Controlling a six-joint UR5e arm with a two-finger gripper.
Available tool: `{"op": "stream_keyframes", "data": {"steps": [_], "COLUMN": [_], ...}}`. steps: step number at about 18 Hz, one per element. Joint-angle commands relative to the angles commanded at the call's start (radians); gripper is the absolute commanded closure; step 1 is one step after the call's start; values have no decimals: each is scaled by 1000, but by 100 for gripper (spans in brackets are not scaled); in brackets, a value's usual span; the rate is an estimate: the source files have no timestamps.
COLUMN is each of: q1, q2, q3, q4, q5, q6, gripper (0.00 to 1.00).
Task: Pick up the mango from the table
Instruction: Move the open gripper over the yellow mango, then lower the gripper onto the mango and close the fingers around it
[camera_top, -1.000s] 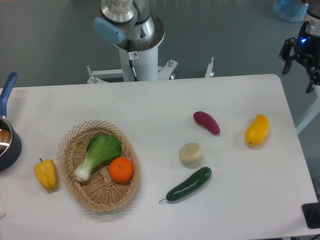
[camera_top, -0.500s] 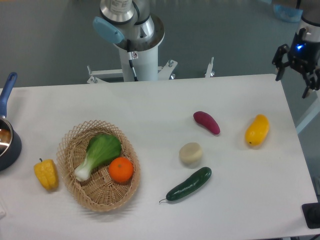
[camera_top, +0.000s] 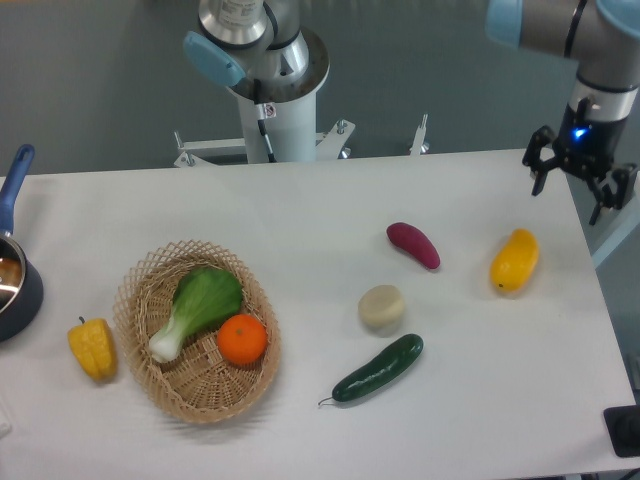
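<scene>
The mango (camera_top: 514, 260), smooth and yellow-orange, lies on the right side of the white table (camera_top: 300, 200), near the right edge. My gripper (camera_top: 571, 196) hangs open over the table's back right corner, above and to the right of the mango and apart from it. Nothing sits between its black fingers (camera_top: 539, 176).
A purple sweet potato (camera_top: 413, 245), a pale round potato (camera_top: 382, 308) and a green cucumber (camera_top: 378, 369) lie left of the mango. A wicker basket (camera_top: 135, 300) holds bok choy and an orange. A yellow bell pepper (camera_top: 92, 348) and a dark pan (camera_top: 14, 280) sit at far left.
The gripper has moved left and down from beyond the right edge to above the table's back right corner, closer to the mango. Nothing on the table has moved.
</scene>
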Motion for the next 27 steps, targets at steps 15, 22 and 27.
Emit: {"op": "stream_keyframes", "data": {"steps": [15, 22, 27], "q1": [11, 9, -11], "q2": [-115, -120, -123], "q3": [-51, -74, -75], "q4": [68, 68, 69], "q5": [2, 9, 129], "q6": [6, 12, 12], "gripper": [0, 0, 0]}}
